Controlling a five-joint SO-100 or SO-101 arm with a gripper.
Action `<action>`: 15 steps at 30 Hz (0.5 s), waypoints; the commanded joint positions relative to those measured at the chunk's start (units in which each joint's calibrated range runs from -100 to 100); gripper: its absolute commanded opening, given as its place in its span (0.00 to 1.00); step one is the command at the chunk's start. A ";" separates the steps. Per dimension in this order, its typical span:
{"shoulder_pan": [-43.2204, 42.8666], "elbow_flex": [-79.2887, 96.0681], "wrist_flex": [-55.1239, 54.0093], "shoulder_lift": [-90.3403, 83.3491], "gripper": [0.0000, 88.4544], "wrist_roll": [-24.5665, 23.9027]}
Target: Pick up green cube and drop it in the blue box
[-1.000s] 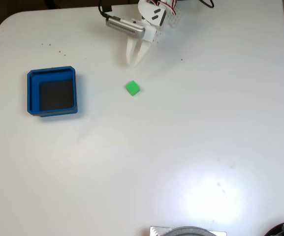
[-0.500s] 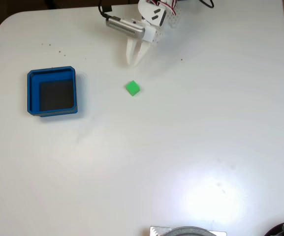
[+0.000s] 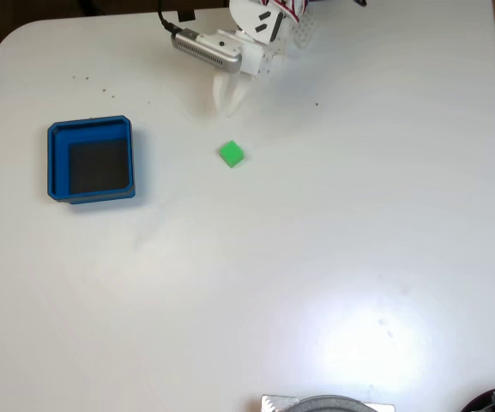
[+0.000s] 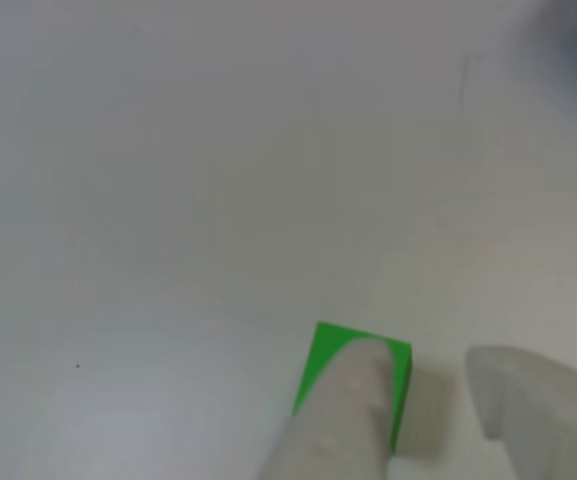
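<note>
green cube (image 3: 231,154), small, likely light and rigid, best pinched across flat opposite sides; fingers (image 4: 340,420) parted, empty, just beyond the cube.

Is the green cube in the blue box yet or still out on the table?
Out. The green cube lies on the white table, apart from the blue box.

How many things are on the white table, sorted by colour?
Green: 1, the green cube.
Blue: 1, the blue box.
Total: 2.
</note>
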 commanded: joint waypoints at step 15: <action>-2.23 -24.60 0.47 29.71 0.02 -0.15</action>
